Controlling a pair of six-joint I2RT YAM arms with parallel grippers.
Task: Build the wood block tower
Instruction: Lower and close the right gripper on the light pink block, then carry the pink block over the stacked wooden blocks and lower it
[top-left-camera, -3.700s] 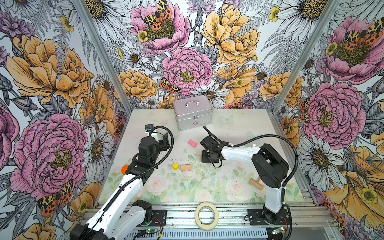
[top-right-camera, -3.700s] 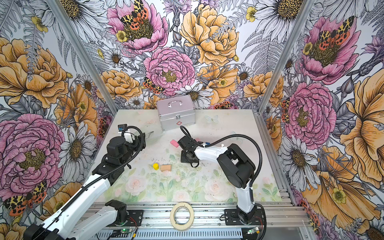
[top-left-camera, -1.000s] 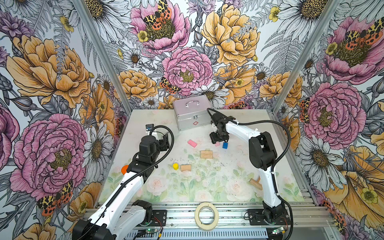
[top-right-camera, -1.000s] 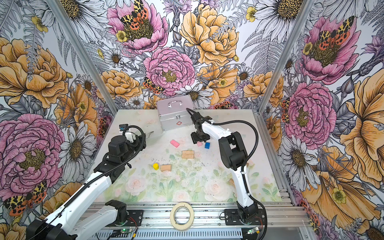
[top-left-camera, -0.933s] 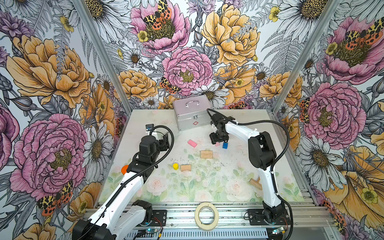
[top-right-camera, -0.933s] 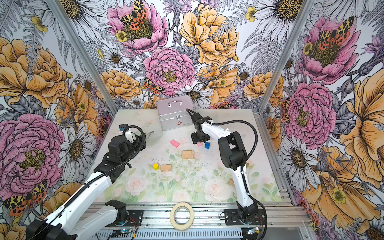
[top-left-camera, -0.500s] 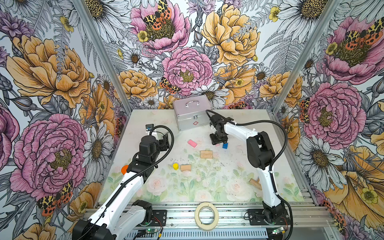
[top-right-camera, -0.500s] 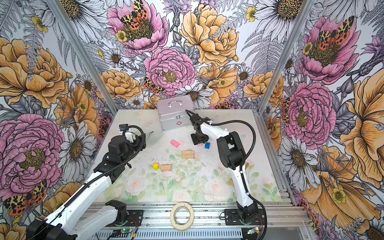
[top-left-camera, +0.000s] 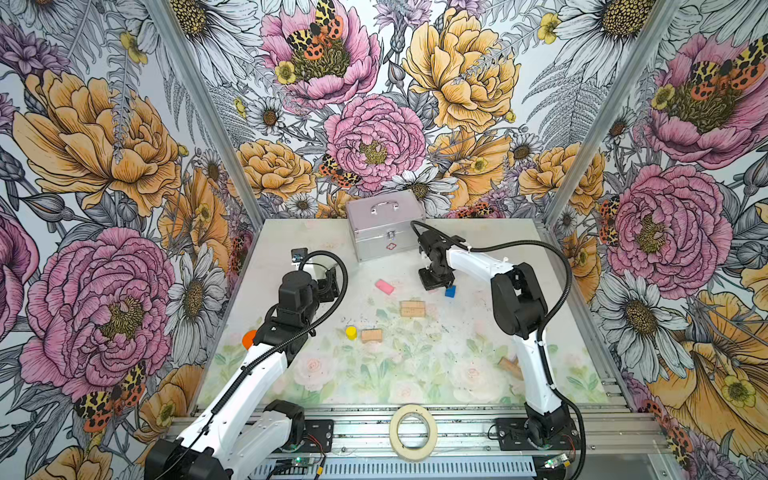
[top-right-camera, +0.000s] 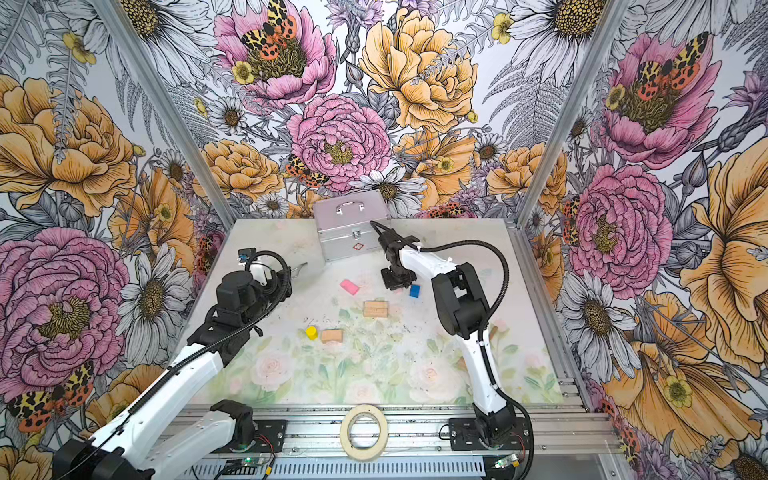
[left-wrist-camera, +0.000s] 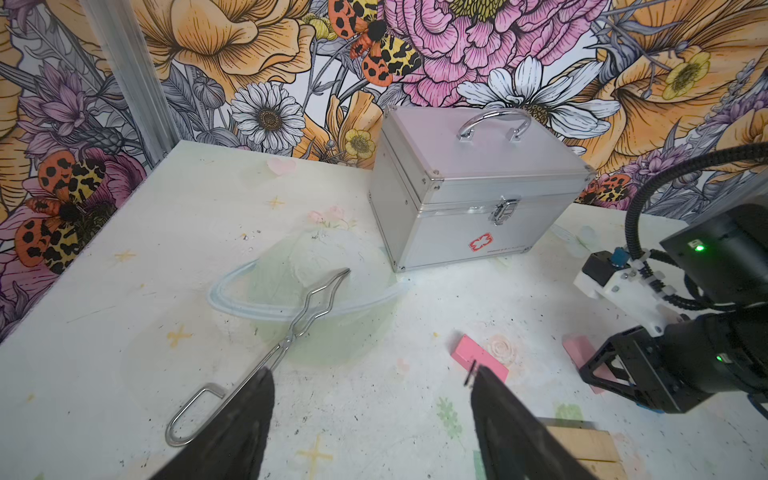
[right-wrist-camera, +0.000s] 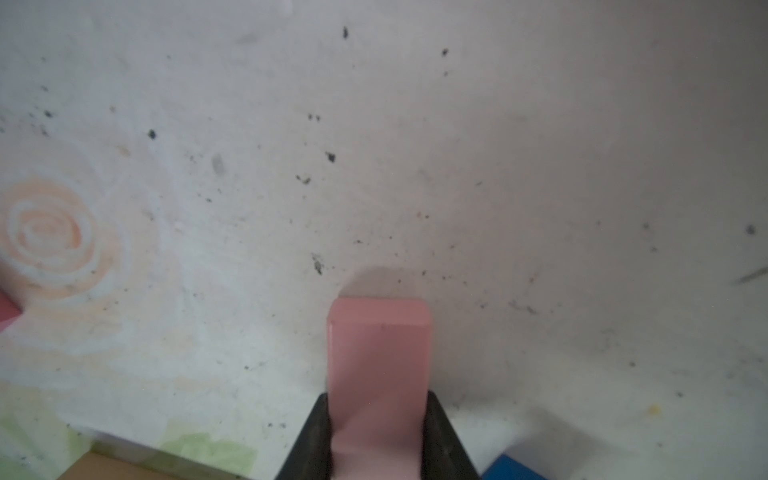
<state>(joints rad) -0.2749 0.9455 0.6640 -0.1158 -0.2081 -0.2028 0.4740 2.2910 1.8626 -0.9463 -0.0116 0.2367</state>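
Logging right arm stretched far across the table (top-left-camera: 478, 374): elbow lifted, forearm running back toward the silver case (top-left-camera: 386, 232), wrist bent, right gripper (top-left-camera: 435, 283) pointing straight down, low at the surface. Seeing, in the right wrist view, both fingers (right-wrist-camera: 313, 440) pressing flush against the long sides of a pink brick (right-wrist-camera: 380, 353); narrow grip, brick clamped between them. Noting blue block (top-left-camera: 450, 291) sitting just beside that gripper, apart from it.

Logging left arm folded on its own side, forearm angling up from the base, left gripper (left-wrist-camera: 372, 374) hanging above the table, jaws standing wide, holding nothing.

Finding other pink brick (top-left-camera: 384, 286) lying between the two grippers. Finding tan brick (top-left-camera: 412, 308), second tan brick (top-left-camera: 371, 335) and yellow cylinder (top-left-camera: 351, 332) lying nearer the front, cylinder just beside the second tan brick. Seeing no piece stacked on another.
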